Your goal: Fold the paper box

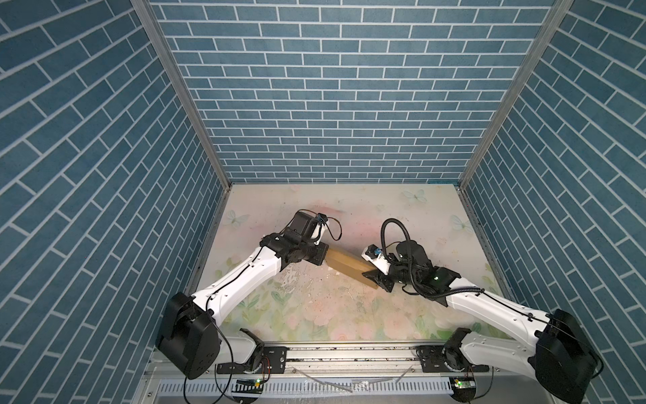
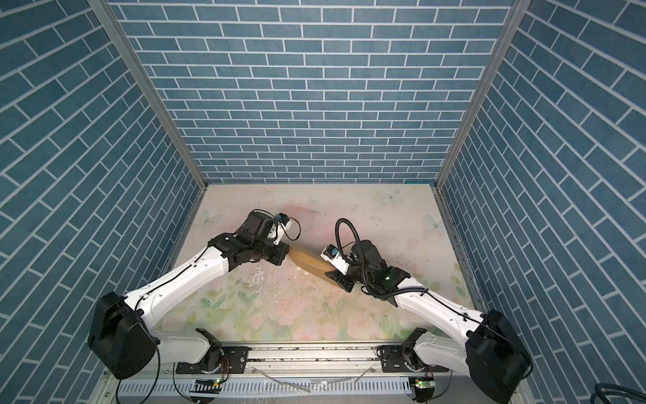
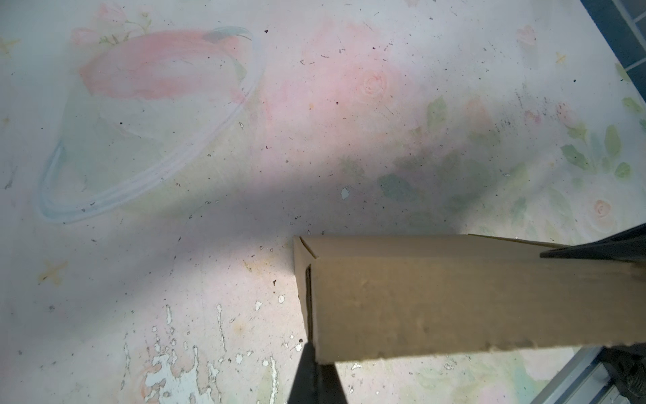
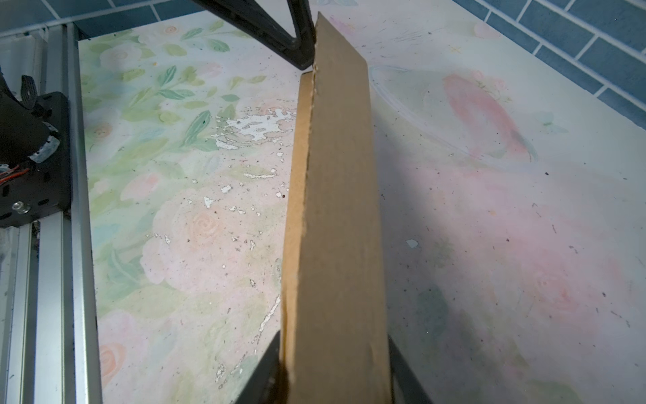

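We see the paper box [image 1: 349, 265] held over the bench [image 1: 349, 217]. Left fingers [image 4: 297, 35] pinch one end; right fingers [image 4: 265, 363] clasp the other.

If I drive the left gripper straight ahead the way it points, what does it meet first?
The paper box, pinched by the left gripper itself; beyond it, the bench top.

Both wrist views cut off the paper box [image 3: 454, 297].
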`<action>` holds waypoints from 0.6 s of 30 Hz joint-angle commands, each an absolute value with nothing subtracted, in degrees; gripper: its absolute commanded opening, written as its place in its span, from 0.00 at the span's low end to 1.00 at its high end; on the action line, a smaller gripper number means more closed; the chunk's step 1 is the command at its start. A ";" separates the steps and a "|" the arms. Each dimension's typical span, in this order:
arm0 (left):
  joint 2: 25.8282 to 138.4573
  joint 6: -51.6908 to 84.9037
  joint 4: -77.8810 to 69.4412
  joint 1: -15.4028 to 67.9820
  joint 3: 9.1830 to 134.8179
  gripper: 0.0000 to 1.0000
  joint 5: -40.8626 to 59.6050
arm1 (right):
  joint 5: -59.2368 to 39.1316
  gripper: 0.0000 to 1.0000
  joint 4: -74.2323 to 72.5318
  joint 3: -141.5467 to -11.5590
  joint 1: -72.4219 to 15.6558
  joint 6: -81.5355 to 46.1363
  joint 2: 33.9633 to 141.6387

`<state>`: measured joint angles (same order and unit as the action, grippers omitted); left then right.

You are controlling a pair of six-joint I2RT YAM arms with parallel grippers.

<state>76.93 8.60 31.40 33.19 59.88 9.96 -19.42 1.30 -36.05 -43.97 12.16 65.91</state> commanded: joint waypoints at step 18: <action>74.84 10.29 35.13 33.50 60.33 0.00 9.14 | -27.30 0.22 -8.50 -35.77 -44.04 11.16 71.29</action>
<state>73.93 9.80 36.07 32.97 61.60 6.70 -25.32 -4.82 -36.05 -43.92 10.68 70.94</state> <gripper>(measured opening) 0.045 0.390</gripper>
